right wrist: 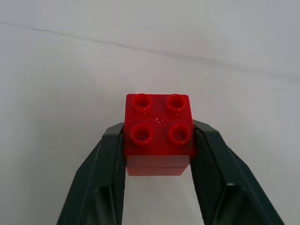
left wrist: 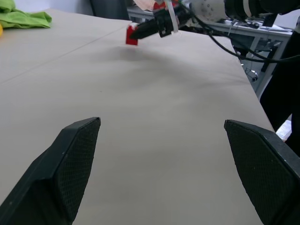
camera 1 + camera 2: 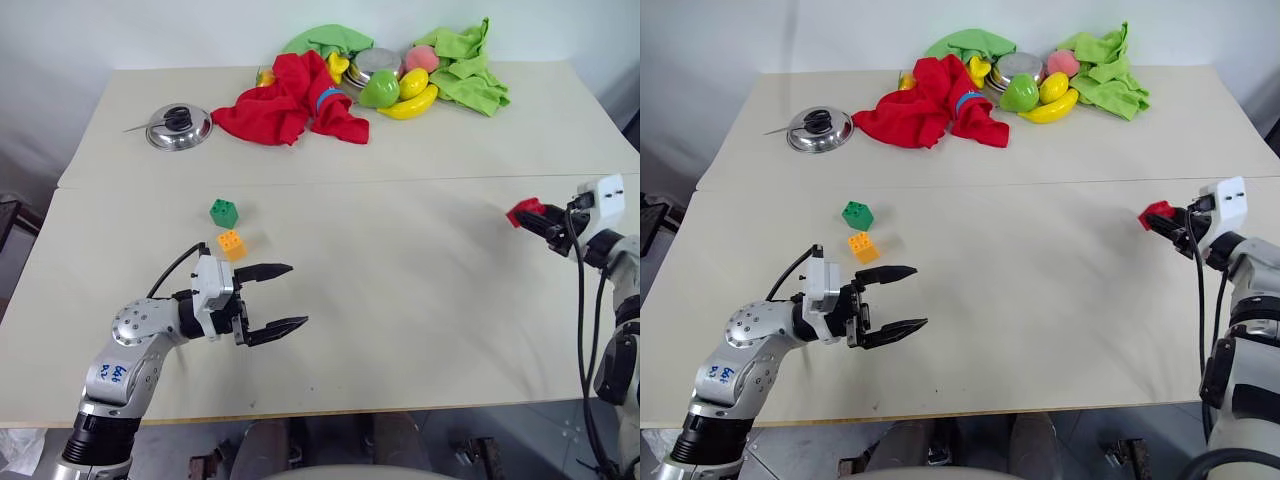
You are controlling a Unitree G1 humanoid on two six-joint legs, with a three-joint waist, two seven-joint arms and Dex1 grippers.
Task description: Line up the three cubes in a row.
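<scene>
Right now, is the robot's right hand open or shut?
Shut. The right hand squeezes the red cube between both fingers.

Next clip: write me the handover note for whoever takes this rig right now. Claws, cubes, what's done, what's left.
Right claw: shut on the red cube, held above the table's right side.
Left claw: open, empty, hovering just right of the orange-yellow cube.
Green cube sits just behind the orange-yellow one on the left part of the table; the two look slightly apart.
Done: red cube picked up.
Left: carry it across to the other two, set it down in line with them, and straighten the row if needed.
</scene>
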